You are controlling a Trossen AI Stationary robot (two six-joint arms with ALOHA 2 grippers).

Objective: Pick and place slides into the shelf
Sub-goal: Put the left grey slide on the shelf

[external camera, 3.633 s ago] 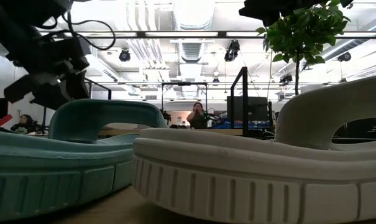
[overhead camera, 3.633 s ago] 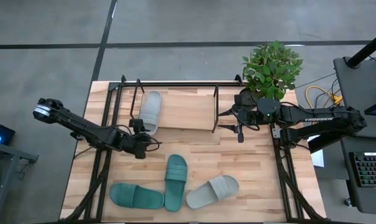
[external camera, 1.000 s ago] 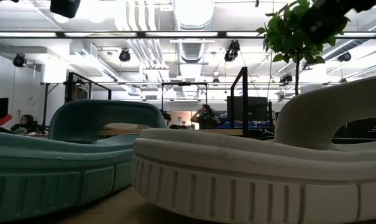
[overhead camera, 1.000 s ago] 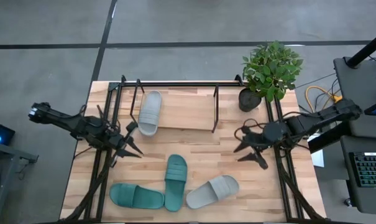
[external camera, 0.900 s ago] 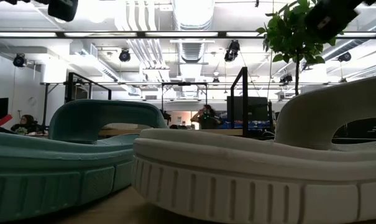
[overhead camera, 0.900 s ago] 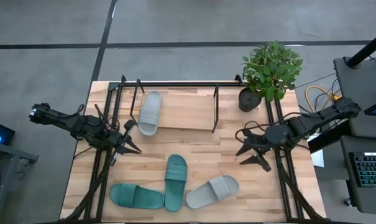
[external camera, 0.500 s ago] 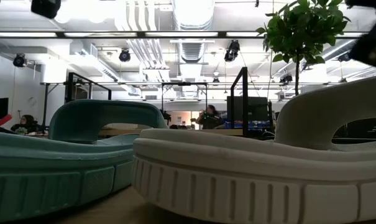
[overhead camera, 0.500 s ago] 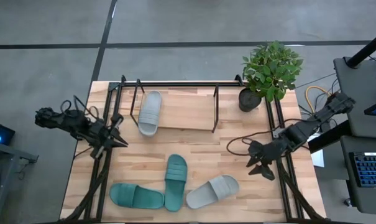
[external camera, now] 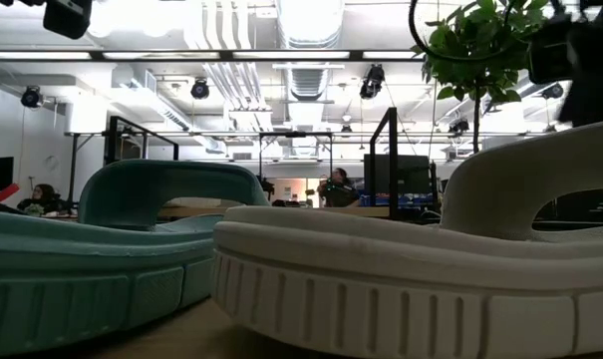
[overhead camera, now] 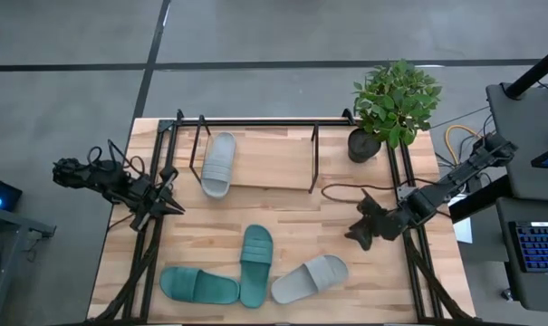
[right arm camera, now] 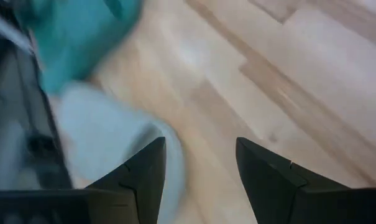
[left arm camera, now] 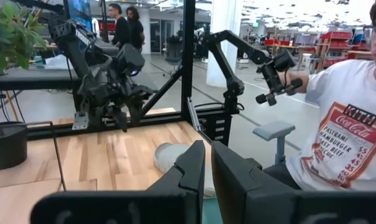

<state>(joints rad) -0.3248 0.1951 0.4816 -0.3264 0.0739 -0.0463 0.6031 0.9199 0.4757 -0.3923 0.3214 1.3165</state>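
Robotics lab: other robot arms [left arm camera: 237,56]

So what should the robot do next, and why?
Probably bring the open right gripper down over the light grey slide lying on the table just in front of it. Only one grey slide sits on the shelf, and the shut left gripper is parked empty at the table's left edge.

A grey slide [external camera: 411,274] fills the foreground, its strap arching at right. Just beside it on the left lies a teal slide [external camera: 92,259], strap raised. Behind them stand black shelf posts [external camera: 391,160] and a plant [external camera: 475,50]. Dark blurred shapes at both top corners are probably arm parts. A person [external camera: 336,187] stands far off.
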